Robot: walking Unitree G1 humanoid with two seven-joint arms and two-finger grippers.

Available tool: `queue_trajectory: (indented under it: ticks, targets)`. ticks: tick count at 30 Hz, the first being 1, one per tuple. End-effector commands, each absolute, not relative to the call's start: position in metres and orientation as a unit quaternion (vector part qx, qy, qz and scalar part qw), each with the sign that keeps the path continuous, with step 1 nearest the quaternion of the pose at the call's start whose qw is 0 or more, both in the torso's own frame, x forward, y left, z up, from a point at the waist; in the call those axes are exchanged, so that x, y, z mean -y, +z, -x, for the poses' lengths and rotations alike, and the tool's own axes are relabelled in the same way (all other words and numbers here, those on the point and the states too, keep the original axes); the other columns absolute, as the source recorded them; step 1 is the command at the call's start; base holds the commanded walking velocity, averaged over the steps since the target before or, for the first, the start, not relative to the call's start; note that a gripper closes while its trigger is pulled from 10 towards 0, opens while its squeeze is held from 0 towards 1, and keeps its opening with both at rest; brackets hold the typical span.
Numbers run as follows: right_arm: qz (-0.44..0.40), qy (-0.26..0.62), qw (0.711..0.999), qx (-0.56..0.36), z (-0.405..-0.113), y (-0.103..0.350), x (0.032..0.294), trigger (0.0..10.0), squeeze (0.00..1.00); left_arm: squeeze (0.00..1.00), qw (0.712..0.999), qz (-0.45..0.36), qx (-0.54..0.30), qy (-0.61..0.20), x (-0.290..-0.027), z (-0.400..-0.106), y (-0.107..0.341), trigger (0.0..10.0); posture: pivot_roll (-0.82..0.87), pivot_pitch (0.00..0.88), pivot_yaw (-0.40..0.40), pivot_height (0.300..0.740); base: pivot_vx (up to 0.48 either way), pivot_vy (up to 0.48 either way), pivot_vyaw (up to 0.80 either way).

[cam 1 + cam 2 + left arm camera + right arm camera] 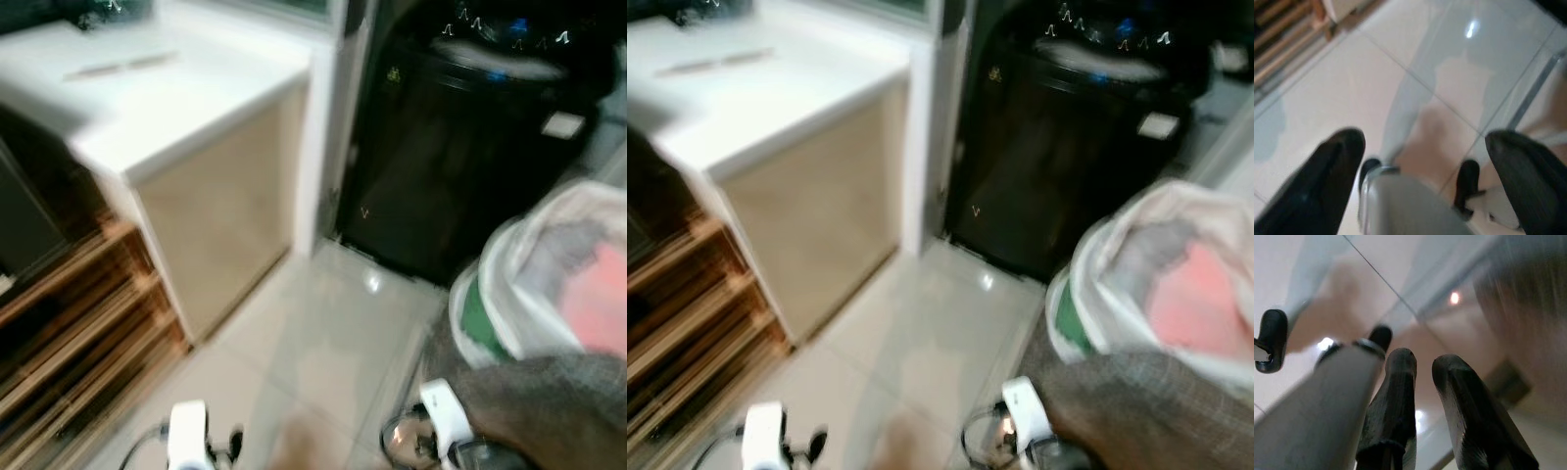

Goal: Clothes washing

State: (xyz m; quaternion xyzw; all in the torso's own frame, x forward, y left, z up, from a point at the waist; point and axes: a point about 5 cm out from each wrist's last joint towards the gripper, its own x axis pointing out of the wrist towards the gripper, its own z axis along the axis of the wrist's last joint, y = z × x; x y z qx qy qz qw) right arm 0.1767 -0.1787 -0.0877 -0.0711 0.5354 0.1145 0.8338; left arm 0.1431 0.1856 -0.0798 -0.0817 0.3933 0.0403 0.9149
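Note:
A black top-loading washing machine [460, 147] stands at the back right, with white markings glowing on its lid. In front of it, on the right, a white laundry bag [549, 284] bulges with grey and pink clothes. Grey fabric [549, 411] lies below the bag. Both arms hang low at the bottom edge of the eye views, the left wrist [186, 431] and the right wrist [441, 411]. My left gripper [1425, 142] is open wide over the floor tiles and holds nothing. On my right gripper [1425, 361] the fingers [1400, 406] are close together, with nothing between them.
A white counter [167, 88] with a beige side panel stands on the left. Wooden slatted shelves [69, 323] run below it. Pale glossy floor tiles [313, 323] lead between the counter and the bag toward the machine. The eye views are blurred.

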Motion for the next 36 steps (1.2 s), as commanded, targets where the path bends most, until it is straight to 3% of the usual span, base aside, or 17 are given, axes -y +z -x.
queue_trajectory:
  ticks: [1,6,11,14,17,24,36]
  targets:
    - [0.050,0.120,0.855,-0.501,-0.198,-0.078,0.163,10.0,0.00,0.00,0.921,0.091,-0.376,0.045,-0.185,-0.148,-0.077,10.0,0.04,0.040,-0.057,0.740,0.000,0.000,0.00]
    - [0.064,0.141,0.845,-0.512,-0.200,-0.079,0.148,10.0,0.00,0.00,0.919,0.098,-0.380,0.029,-0.180,-0.155,-0.081,10.0,0.04,0.041,-0.057,0.740,0.000,0.000,0.00]
    - [0.043,0.129,0.856,-0.498,-0.209,-0.074,0.140,10.0,0.00,0.00,0.924,0.091,-0.372,0.022,-0.178,-0.160,-0.080,10.0,0.04,0.035,-0.052,0.740,0.000,0.000,0.00]
    - [0.031,0.166,0.866,-0.471,-0.213,-0.071,0.138,10.0,0.00,0.00,0.930,0.088,-0.355,0.031,-0.182,-0.165,-0.078,10.0,0.04,0.031,-0.051,0.740,0.000,0.000,0.00]
    - [0.049,0.231,0.857,-0.458,-0.207,-0.072,0.137,10.0,0.00,0.00,0.934,0.084,-0.345,0.035,-0.183,-0.167,-0.077,10.0,0.04,0.025,-0.052,0.740,0.000,0.000,0.80]
    - [0.078,0.273,0.841,-0.460,-0.202,-0.074,0.135,10.0,0.00,0.00,0.938,0.074,-0.338,0.025,-0.180,-0.168,-0.076,10.0,0.05,0.015,-0.056,0.740,0.000,0.000,0.80]
    - [0.132,0.228,0.839,-0.477,-0.197,-0.079,0.146,10.0,0.00,0.00,0.934,0.067,-0.349,0.028,-0.178,-0.163,-0.081,10.0,0.06,0.007,-0.063,0.740,0.000,0.000,0.80]
